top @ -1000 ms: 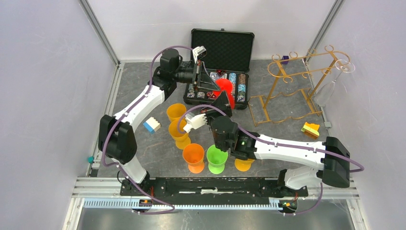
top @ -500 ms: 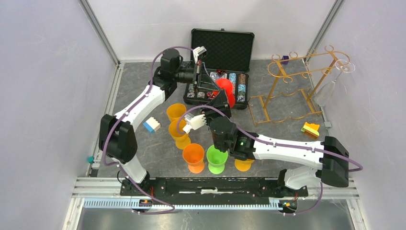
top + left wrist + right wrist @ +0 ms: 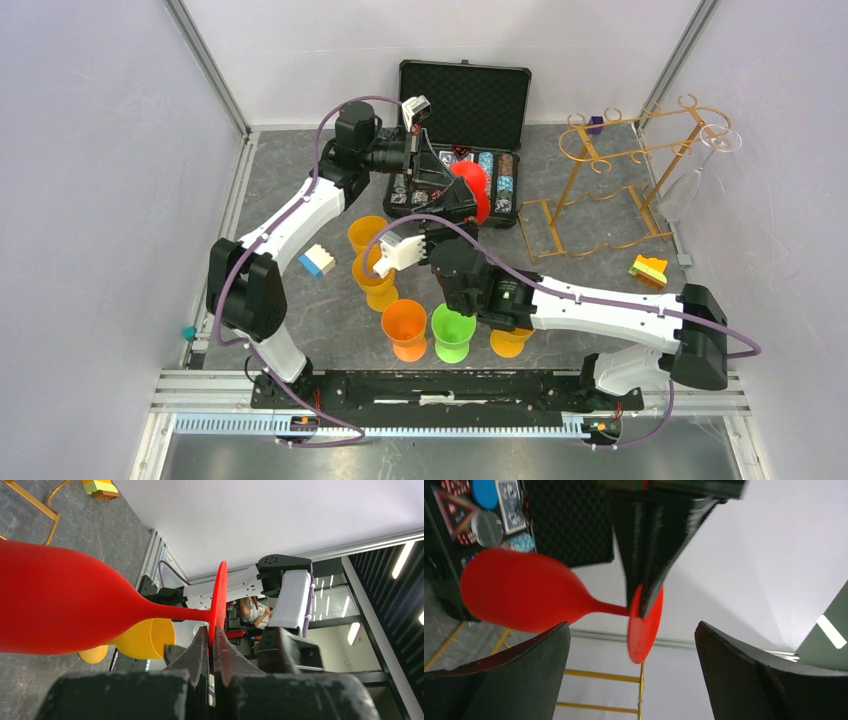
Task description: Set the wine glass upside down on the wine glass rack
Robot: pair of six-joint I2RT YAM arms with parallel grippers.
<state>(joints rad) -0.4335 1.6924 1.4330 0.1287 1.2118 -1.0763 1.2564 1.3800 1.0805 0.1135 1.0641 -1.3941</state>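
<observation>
A: Left gripper [image 3: 211, 640]?

B: Fingers pinched narrow on the foot disc of the red wine glass [image 3: 65, 605], clamping its rim edge. The glass is held upside down, stem roughly upright, bowl pointing away from the fingers.

A: Where over the table?

B: In the air above the open black poker chip case [image 3: 465, 95], at the back centre. It touches neither the case nor the table.

A: Right gripper [image 3: 632, 630]?

B: Fingers spread wide, holding nothing. In its own camera the red foot shows in the gap between them. The near edges of both dark fingers stand clear of it. How far beyond the fingertips it sits, cannot tell.

A: The rack?

B: The gold wire wine glass rack [image 3: 572, 192] stands at back right, well apart from the red glass. A clear wine glass [image 3: 685, 190] hangs bowl down at its far right end.

A: Surface, room?

B: Grey mottled table [image 3: 290, 180], with plain pale walls on three sides. An orange cup [image 3: 404, 325] and a green cup [image 3: 453, 328] stand near the arm bases.
</observation>
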